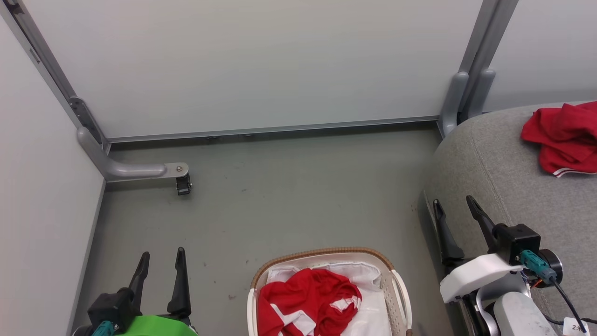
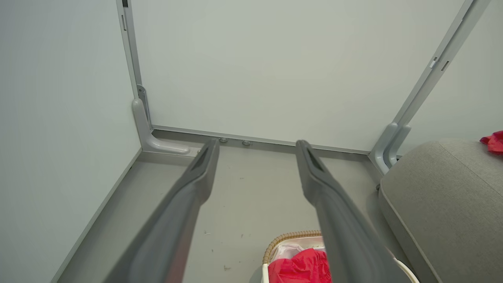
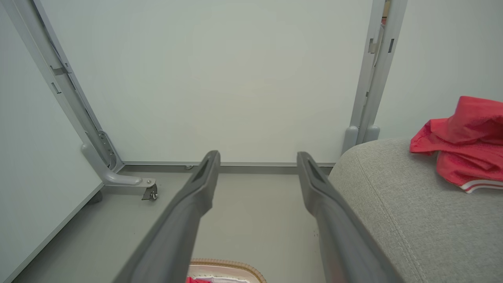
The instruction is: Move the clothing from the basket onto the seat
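Red clothing lies bunched in the basket on the floor, near, between both pincers. The left pincer hangs to its left, fingers apart, empty. The right pincer, also apart and empty, stands at the left edge of the seat, where another red garment lies farther right.

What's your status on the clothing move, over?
Claws: left claw open, empty; right claw open, empty, at the seat edge. One red garment on seat, second red garment in basket on white lining. Nothing blocks the basket.
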